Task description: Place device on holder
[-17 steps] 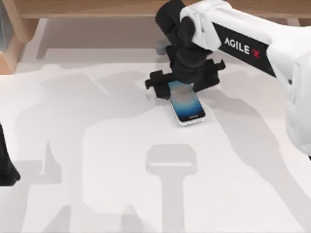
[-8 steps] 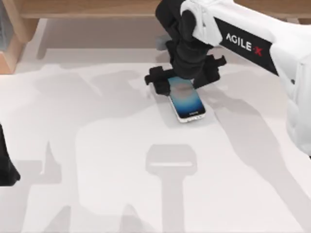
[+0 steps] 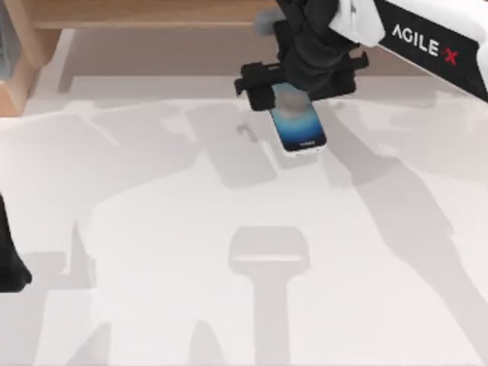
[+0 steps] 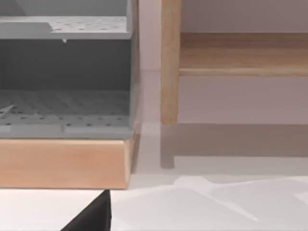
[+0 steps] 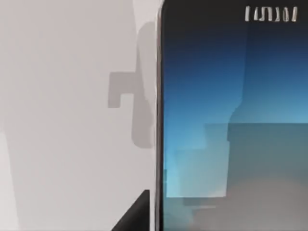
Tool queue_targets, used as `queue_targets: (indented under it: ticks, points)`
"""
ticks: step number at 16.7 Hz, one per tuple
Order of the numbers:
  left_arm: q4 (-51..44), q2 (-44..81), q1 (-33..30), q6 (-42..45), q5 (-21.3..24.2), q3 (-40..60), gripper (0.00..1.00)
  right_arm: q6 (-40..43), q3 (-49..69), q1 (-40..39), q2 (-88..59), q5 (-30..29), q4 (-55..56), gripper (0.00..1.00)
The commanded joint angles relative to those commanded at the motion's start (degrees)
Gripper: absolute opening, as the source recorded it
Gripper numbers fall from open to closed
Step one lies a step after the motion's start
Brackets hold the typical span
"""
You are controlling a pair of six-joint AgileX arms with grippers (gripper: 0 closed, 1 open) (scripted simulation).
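A smooth white table [image 3: 152, 229], crossed by soft grey shadows, fills the workspace beneath 2 AgileX arms. Along its far edge runs a pale wooden frame [image 3: 137, 14] with a plain light wall behind it. The left wrist view shows a grey perforated metal shelf unit [image 4: 65, 72] on a light wooden base [image 4: 62, 163], beside an upright wooden post [image 4: 170, 62] and a horizontal rail.

Near the far edge, right of centre, the right gripper [image 3: 299, 80], matte black on a glossy white arm, is clenched around the top end of the smartphone [image 3: 300, 126]. The phone is a slim rectangle with rounded corners, a silver rim, black face and blue screen paling toward the middle. It hangs lifted off the table, its shadow lying apart to its left. In the right wrist view the screen [image 5: 231, 120] looms close, its metallic edge sharp against the white surface.

The left arm [image 3: 9, 259] sits parked at the table's left edge.
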State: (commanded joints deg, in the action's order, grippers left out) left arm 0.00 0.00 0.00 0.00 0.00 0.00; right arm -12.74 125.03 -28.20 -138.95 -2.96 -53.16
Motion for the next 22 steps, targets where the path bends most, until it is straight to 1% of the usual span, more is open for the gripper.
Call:
queue_targets:
  ticks: [4,10,17,22]
  points:
    - [0.0,0.0,0.0,0.0,0.0,0.0,1.00,1.9,-11.5,3.8,7.3,0.3,8.0,0.00]
    - [0.0,0.0,0.0,0.0,0.0,0.0,1.00,6.2,-34.4,12.9,19.1,0.2,21.8,0.00]
    - [0.0,0.0,0.0,0.0,0.0,0.0,1.00,11.1,-60.3,26.7,31.4,0.4,41.7,0.00]
    - [0.0,0.0,0.0,0.0,0.0,0.0,1.00,12.7,-71.6,37.9,37.9,1.6,59.9,0.00]
